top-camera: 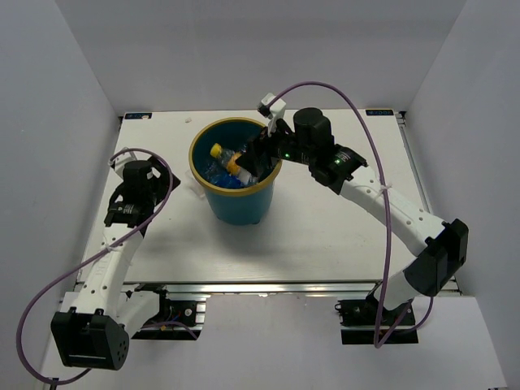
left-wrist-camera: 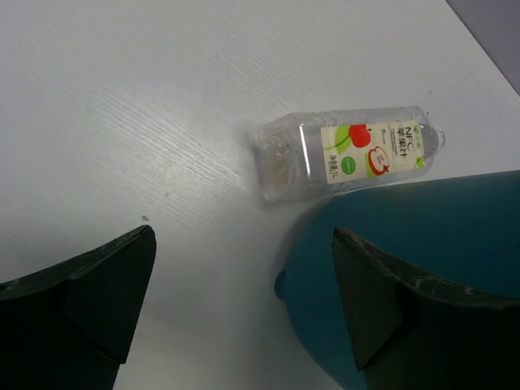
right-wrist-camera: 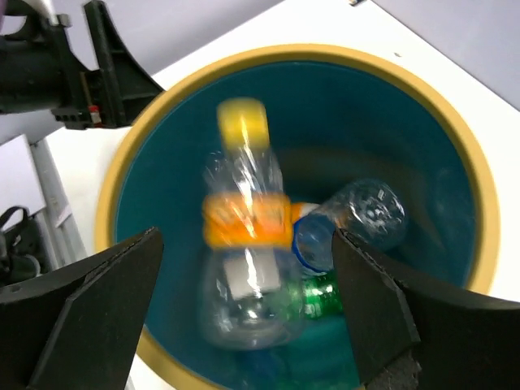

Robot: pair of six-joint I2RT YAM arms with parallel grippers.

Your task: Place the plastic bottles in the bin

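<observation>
The teal bin with a yellowish rim (top-camera: 199,175) stands mid-table. In the right wrist view (right-wrist-camera: 471,203) it holds several bottles. My right gripper (top-camera: 258,154) hangs open over the bin's mouth. Between its open fingers (right-wrist-camera: 245,237) a blurred clear bottle with a yellow cap and orange label (right-wrist-camera: 244,219) is inside the bin, touching neither finger. A clear bottle with blue (right-wrist-camera: 357,215) and a green one (right-wrist-camera: 325,292) lie beneath it. My left gripper (top-camera: 142,183) is open and empty (left-wrist-camera: 244,234) above the table. A clear bottle with a white-green label (left-wrist-camera: 349,150) lies beside the bin's wall (left-wrist-camera: 431,236).
White walls enclose the table on the left, back and right. The left arm's cable loops over the table's left part (top-camera: 154,154). The right arm's purple cable (top-camera: 374,154) arcs above the right side. The table's front rail (top-camera: 260,286) runs along the near edge.
</observation>
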